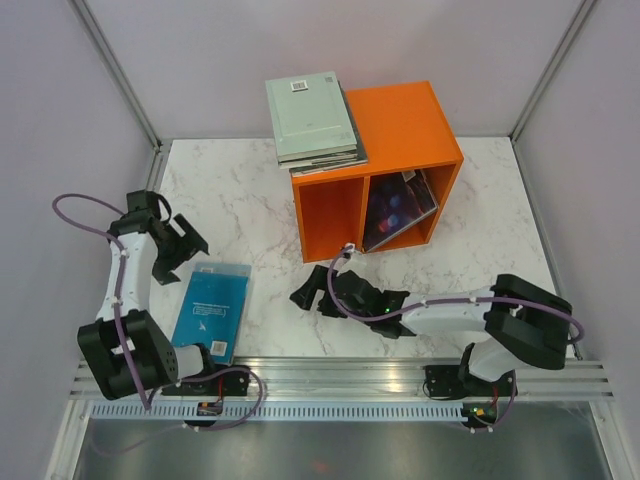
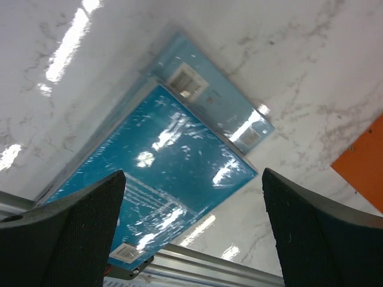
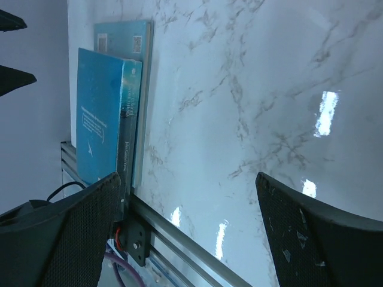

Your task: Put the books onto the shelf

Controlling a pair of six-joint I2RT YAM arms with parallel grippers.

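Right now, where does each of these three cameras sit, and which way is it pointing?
Top external: above and behind the arms, looking down on the table, orange shelf and teal book; left arm and right arm both show.
Left wrist: on the left arm, looking down at the teal book; the open left tool frames the bottom.
Right wrist: on the right arm, looking leftward across the table; the open right tool frames the bottom.
Shared: both wrist views show the teal book lying on a paler blue book.

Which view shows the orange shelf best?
Top external: the whole shelf, top and open front, is visible. Left wrist catches only an orange corner at its right edge; right wrist shows none of it.
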